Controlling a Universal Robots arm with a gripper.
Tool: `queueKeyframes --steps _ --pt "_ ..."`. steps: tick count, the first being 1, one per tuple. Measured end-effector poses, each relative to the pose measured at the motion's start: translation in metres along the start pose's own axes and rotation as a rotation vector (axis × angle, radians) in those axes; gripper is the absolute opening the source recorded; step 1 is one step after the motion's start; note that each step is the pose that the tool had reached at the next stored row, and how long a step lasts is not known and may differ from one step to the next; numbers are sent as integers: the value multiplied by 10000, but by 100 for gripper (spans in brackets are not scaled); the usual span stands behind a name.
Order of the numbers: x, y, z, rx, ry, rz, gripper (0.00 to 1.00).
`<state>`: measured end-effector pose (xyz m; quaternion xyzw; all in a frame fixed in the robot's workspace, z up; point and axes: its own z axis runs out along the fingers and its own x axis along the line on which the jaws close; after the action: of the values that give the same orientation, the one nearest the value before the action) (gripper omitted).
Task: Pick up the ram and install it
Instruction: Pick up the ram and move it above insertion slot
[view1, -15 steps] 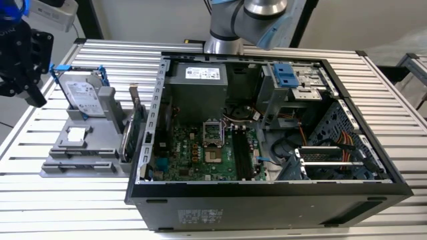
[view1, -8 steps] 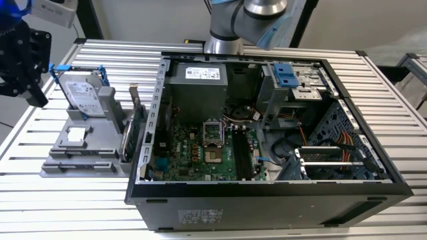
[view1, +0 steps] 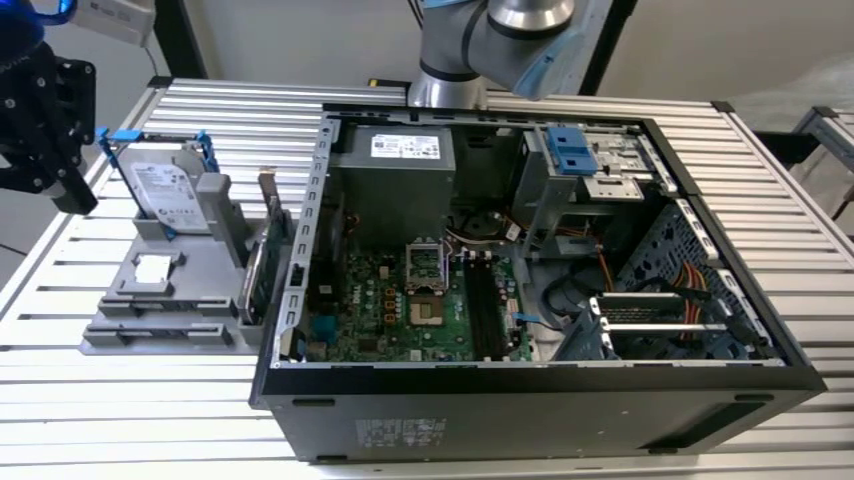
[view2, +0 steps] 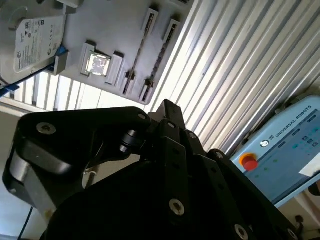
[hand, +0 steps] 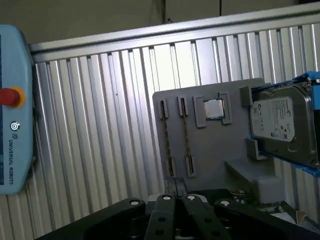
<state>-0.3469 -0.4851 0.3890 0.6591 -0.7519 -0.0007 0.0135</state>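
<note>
1. One open computer case (view1: 534, 390) lies in the middle of the bench (view1: 240, 105), open side up so its motherboard (view1: 394, 305) is reachable;
2. a grey tray (view1: 160, 335) near the bench's edge slots the ram (hand: 186, 135) on its long edge, ready for pinching;
3. the gripper (hand: 176, 187) hovers by that tray, clenched on nothing, apart from the ram.

The worktop (view1: 134, 410) is a bed of ribbed silver metal slats running across the exterior view. Two things sit directly on it. An open black computer case (view1: 534, 415) lies on its side toward the exterior view's right. A grey holder plate (view1: 134, 345) lies flat on the slats just beside the case, at the exterior view's left.
</note>
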Motion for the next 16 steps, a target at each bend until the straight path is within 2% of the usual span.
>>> queueKeyframes --steps 6,10,14,16 --pt "-4 0 1 20 16 -988 0" --pt "-6 0 0 37 -13 -1578 0" --pt "-5 0 2 45 -8 -1924 0" --pt "-6 0 1 43 -7 -1948 0"
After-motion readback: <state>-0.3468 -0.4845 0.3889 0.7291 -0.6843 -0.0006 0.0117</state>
